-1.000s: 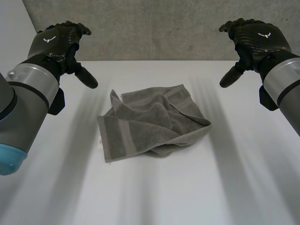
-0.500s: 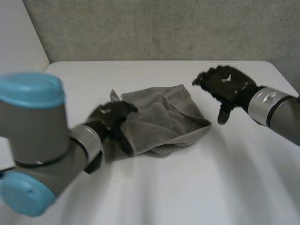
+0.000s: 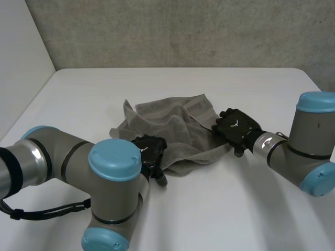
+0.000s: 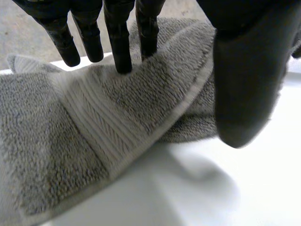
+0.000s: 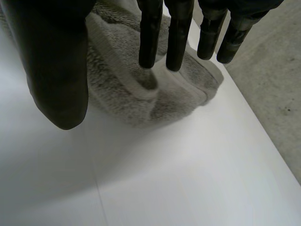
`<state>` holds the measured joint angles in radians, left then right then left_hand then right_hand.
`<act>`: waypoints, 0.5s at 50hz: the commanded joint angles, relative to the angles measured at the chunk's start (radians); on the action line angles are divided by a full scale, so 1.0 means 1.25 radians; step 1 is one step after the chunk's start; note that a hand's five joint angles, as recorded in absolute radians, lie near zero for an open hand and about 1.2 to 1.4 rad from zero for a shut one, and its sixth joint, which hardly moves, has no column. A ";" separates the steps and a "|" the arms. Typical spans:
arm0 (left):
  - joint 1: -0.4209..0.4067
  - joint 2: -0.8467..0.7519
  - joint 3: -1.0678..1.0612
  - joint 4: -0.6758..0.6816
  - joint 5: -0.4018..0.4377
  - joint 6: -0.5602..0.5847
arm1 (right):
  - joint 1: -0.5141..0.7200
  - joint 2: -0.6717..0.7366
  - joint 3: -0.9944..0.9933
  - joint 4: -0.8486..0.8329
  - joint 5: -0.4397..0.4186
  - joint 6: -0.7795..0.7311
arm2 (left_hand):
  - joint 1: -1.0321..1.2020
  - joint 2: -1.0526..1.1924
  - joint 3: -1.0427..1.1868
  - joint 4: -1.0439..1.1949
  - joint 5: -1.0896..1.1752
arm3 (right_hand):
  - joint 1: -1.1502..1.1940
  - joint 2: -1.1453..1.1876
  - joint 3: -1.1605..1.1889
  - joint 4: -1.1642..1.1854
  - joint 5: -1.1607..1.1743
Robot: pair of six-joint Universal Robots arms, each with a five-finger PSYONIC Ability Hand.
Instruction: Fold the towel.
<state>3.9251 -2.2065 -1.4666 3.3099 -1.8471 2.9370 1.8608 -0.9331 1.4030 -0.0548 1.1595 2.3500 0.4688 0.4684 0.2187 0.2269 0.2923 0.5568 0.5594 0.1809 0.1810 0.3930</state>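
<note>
White table (image 3: 209,209) w/ the grey towel (image 3: 172,125) crumpled in a heap approx mid-table, several layers bunched, nothing folded yet. The left hand (image 3: 152,151) sits on its near-left edge and the right hand (image 3: 235,127) on its right edge. Main risk, imo: the heap is layered, so a pinch could take 2+ layers or just the top one, and a lift would drag the whole bundle instead of opening it flat. Second risk: both thumbs are off the cloth over bare table, so if the fingers close w/o a thumb getting under the hem, the edge slips out. Uneven pulls from the two sides would twist it. Views: the head view gives most of the outline and both arms, but the backs of the hands cover the fingers there. The left wrist view fills that in: fingers (image 4: 120,42) straight, tips resting on the banded hem, thumb apart, so released, no grasp. The right wrist view: fingertips (image 5: 148,40) dent the rolled edge, thumb clear of it, likewise released, pressing only.
</note>
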 commanded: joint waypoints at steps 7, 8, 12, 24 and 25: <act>0.000 -0.062 0.060 0.073 -0.016 0.011 | 0.038 0.029 -0.007 0.006 0.003 0.005 | 0.425 0.425 -0.035 -0.042 0.426 | 0.348 0.346 -0.005 -0.005 0.340; 0.000 -0.062 0.060 0.073 -0.016 0.011 | 0.043 0.026 -0.009 0.008 0.001 0.010 | 0.425 0.426 -0.035 -0.042 0.427 | 0.453 0.451 -0.005 -0.005 0.444; 0.006 -0.062 0.065 0.074 -0.011 0.008 | 0.043 0.002 -0.012 0.035 0.003 0.034 | 0.561 0.561 -0.035 -0.042 0.563 | 0.671 0.669 -0.005 -0.005 0.663; 0.107 0.041 0.001 0.065 0.047 0.003 | 0.034 -0.116 -0.050 0.304 -0.015 0.103 | 0.655 0.656 -0.035 -0.042 0.657 | 0.672 0.670 -0.005 -0.005 0.663; 0.107 0.041 0.001 0.065 0.047 0.003 | 0.038 -0.123 -0.057 0.317 -0.015 0.125 | 0.655 0.656 -0.035 -0.042 0.657 | 0.672 0.670 -0.005 -0.005 0.663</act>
<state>4.0110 -2.2101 -1.4299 3.3981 -1.8373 2.9432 1.9045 -1.0400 1.3609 0.2143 1.1491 2.4512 1.1929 1.2275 0.2187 0.2269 1.0530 1.3137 1.2908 0.1809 0.1810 1.1522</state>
